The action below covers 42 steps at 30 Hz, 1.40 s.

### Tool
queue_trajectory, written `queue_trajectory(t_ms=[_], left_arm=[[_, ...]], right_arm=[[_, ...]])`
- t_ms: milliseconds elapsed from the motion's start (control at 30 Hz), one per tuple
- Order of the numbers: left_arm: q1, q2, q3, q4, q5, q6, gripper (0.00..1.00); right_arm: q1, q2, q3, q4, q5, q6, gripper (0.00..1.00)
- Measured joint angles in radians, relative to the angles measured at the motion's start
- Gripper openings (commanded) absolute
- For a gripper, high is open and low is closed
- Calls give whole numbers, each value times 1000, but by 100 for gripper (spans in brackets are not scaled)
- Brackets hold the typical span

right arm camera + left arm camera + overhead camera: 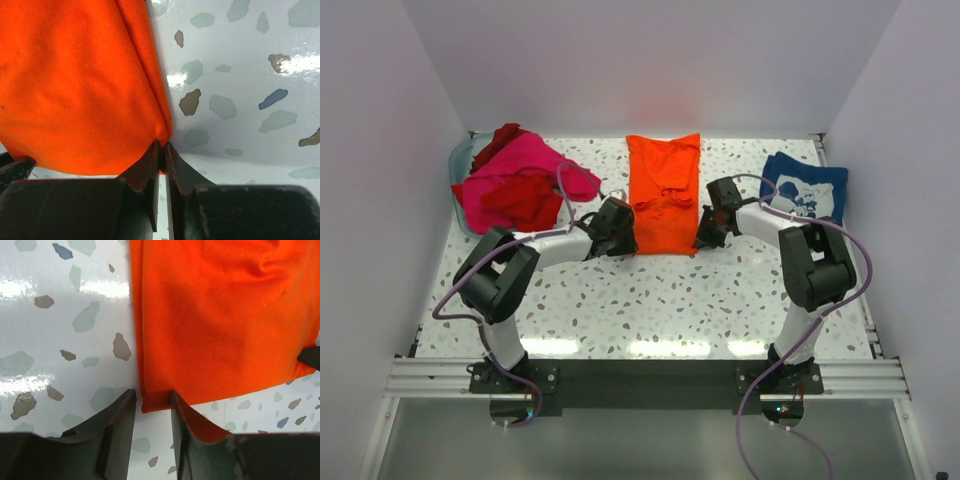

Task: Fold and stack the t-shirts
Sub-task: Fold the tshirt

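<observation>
1. We start on the speckled table [650, 300], where all the cloth lies beyond the two arm bases
2. Dead centre is the orange t-shirt [663, 195], folded to a narrow strip. Its long axis runs straight away from us, near hem towards the arms, far end by the back wall
3. Far left, the pink and red t-shirts [515, 180] sit in a loose heap, well apart from the action
4. Far right, the navy t-shirt [807, 190] lies flat by itself
5. Now the key relation: both arms sit at the near hem, one per corner, equally close, with the whole strip stretching away ahead of them. We judge that any lift carries this hem forward along that long axis
6. The left gripper [152, 400] straddles the near-left corner with its jaws apart, a gap showing and the cloth not yet pinched
7. The right gripper [161, 150] has its jaws pressed together on the near-right corner, with orange cloth nipped between them
8. As for writing, the navy shirt's white print [798, 200] is too small to read, and we see no brand or label anywhere
</observation>
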<state>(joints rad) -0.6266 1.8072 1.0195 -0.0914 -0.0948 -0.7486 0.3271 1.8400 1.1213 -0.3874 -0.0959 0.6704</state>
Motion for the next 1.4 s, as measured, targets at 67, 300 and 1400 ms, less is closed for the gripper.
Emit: queue_trajectory(t_ms=[67,300,1400], left_arm=[[-5,3,0,-2,-1,-1,29],[-10,12,0,-4,-3,-12,0],[-385,-649,-428,-126,-151,-224,0]], right_arm=[[0,0,-2,3,-2,0,8],[-1,-4,-11,18,-6,2,0],[346,-845,-544,-229,101,144,0]])
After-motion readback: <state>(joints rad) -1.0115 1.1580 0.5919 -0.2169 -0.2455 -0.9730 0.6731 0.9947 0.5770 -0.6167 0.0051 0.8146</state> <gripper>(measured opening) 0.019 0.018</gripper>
